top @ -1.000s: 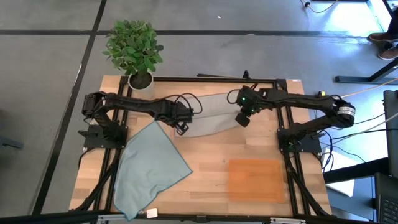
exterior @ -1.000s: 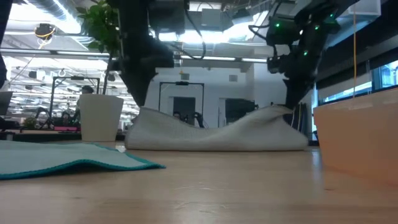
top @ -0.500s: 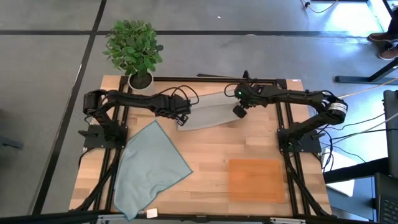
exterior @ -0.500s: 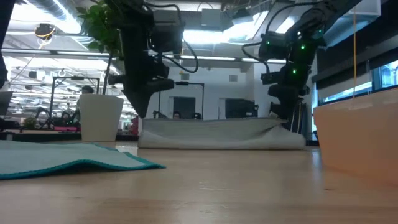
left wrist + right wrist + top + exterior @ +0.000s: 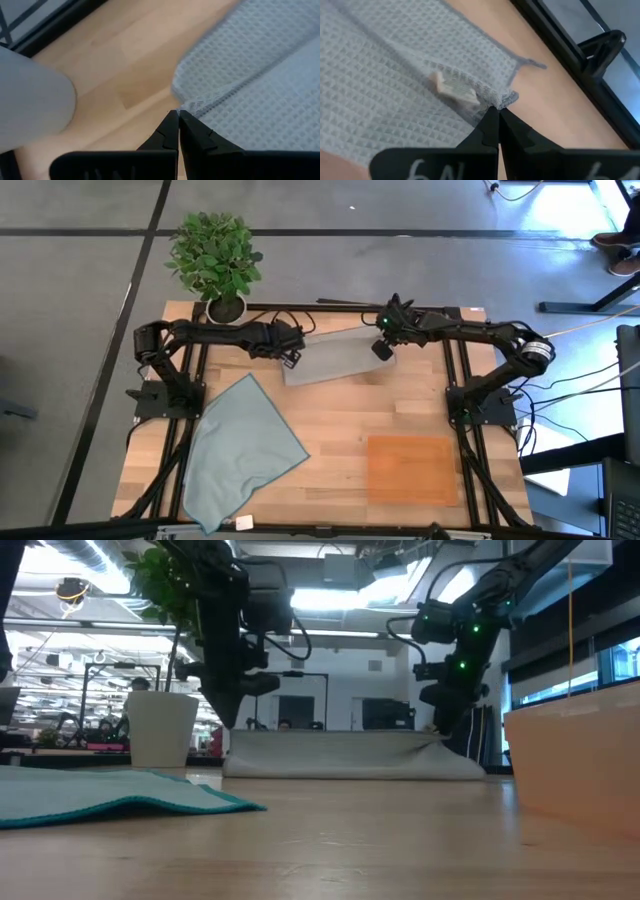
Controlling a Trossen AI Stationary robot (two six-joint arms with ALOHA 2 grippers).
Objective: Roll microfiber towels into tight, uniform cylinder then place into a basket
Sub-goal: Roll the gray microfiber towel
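Lying nearest the table's front edge, the upright-sided orange-brown rectangular basket (image 5: 411, 468) sits front right and the pale blue-grey microfiber towel (image 5: 240, 450) spreads flat front left. Farther back, the light grey-beige waffle-weave towel (image 5: 330, 358) lies folded along the rear of the table. The left gripper (image 5: 178, 116) pinches its left corner with fingers pressed together; the right gripper (image 5: 496, 111) likewise pinches the right corner, beside a small sewn tag (image 5: 454, 88). Behind stands a leafy plant in a white pot (image 5: 226, 308).

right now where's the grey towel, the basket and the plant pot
grey towel (image 5: 335, 360), high view, middle of the folded cloth between the two grippers
basket (image 5: 411, 468), high view, bare centre of the orange-brown rectangle
plant pot (image 5: 160, 730), low view, front wall of the white pot
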